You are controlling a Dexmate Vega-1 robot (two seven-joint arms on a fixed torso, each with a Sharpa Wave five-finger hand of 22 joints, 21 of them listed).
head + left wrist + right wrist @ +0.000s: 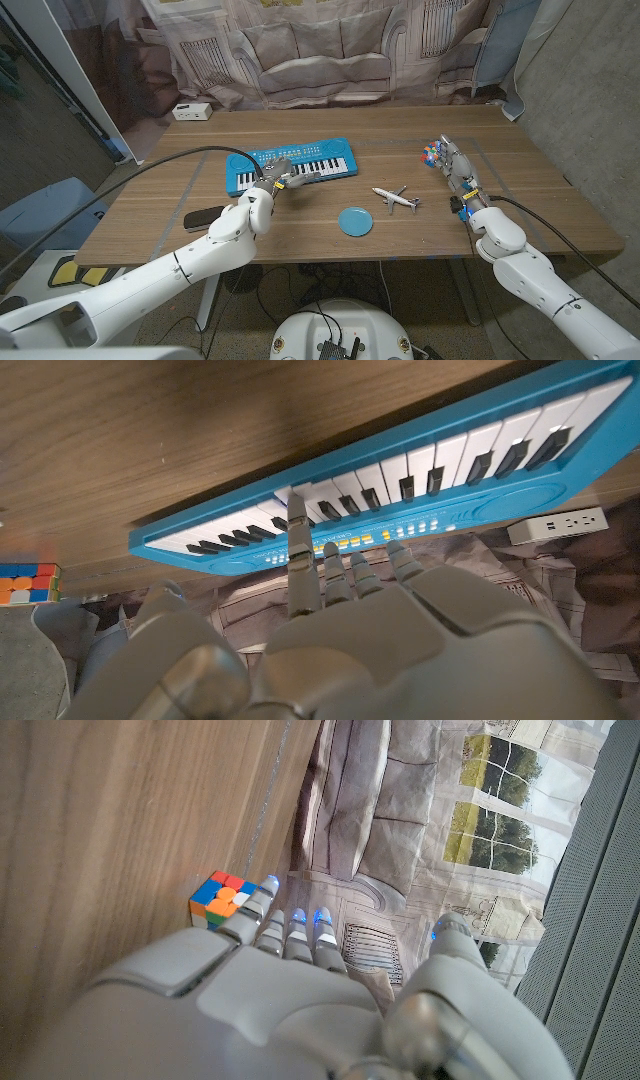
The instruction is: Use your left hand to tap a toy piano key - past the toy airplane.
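My left hand (277,186) is over the toy piano (293,164), which lies beyond the toy airplane (396,197), holding nothing, one finger (298,538) stretched onto a white key; next I judge a lift-off, while my right hand (459,172) waits, fingers loosely apart.

Blue toy piano (292,165), white airplane (396,196), blue plate (355,221), multicoloured cube (222,899).

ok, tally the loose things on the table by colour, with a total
Blue: 2, toy piano and round dish
White: 2, toy airplane and power strip
Multicolour: 1, puzzle cube
Black: 1, flat object by the left arm
Total: 6
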